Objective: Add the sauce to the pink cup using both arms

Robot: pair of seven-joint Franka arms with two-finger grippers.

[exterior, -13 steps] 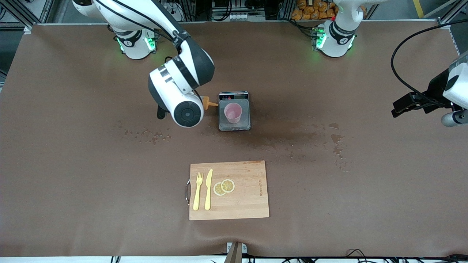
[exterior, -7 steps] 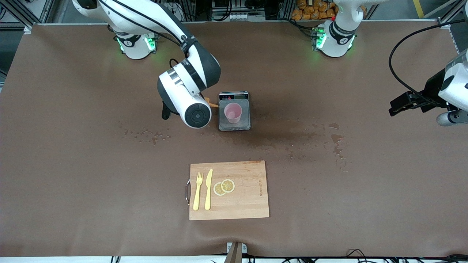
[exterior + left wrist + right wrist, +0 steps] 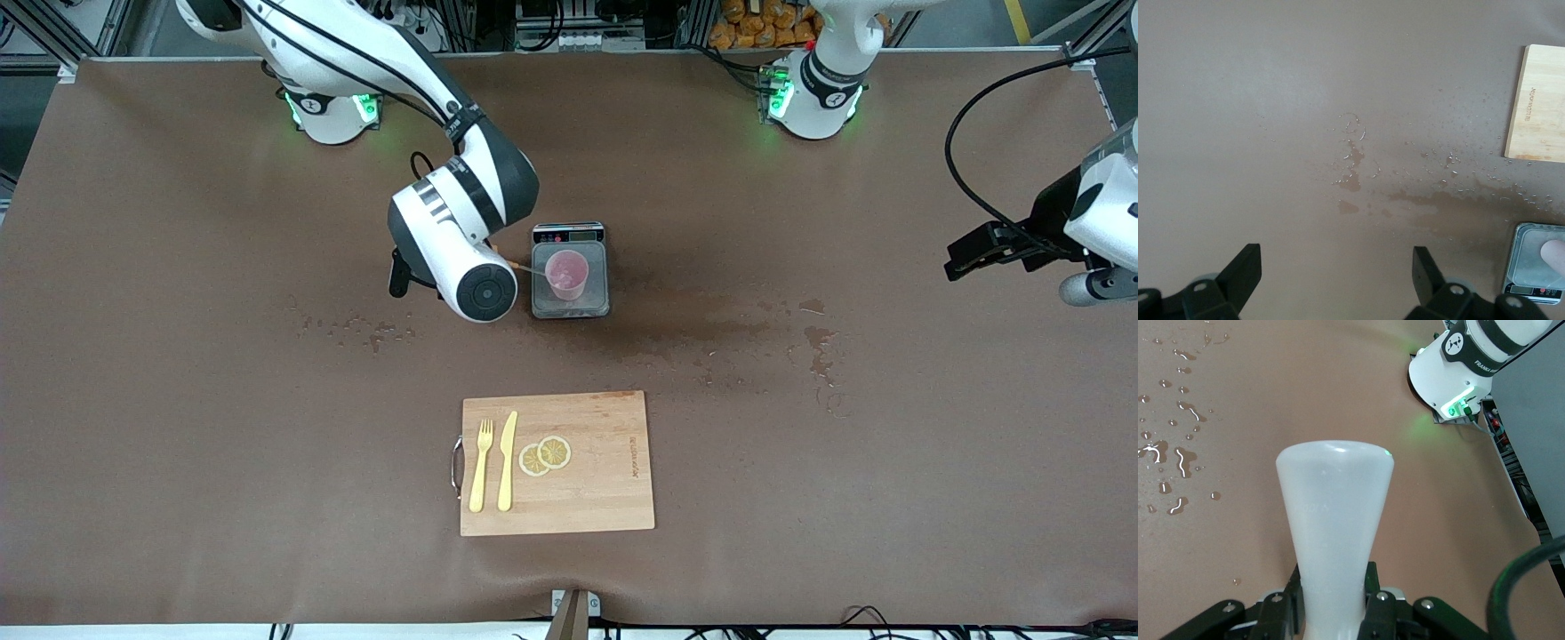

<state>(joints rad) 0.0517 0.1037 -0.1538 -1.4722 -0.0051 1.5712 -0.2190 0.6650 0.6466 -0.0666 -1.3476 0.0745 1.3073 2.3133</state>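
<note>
The pink cup (image 3: 567, 273) stands upright on a small grey scale (image 3: 571, 305) at mid-table. My right gripper (image 3: 1333, 587) is shut on the whitish sauce bottle (image 3: 1333, 520), held tilted beside the cup on the right arm's side. In the front view the right arm's wrist (image 3: 462, 267) hides the bottle and most of its orange nozzle. A thin pale stream (image 3: 533, 269) runs from under the wrist into the cup. My left gripper (image 3: 965, 258) waits open and empty over the left arm's end of the table; it also shows in its wrist view (image 3: 1336, 273), along with the cup (image 3: 1555, 253).
A wooden cutting board (image 3: 605, 480) lies nearer the front camera, with a yellow fork (image 3: 481, 464), knife (image 3: 508, 460) and lemon slices (image 3: 545, 455) on it. Wet patches (image 3: 711, 329) spread over the brown table cover beside the scale.
My right arm has moved closer to the cup with the bottle. The orange nozzle went mostly out of sight under the wrist and a thin stream now reaches the cup. The left arm barely shifted.
</note>
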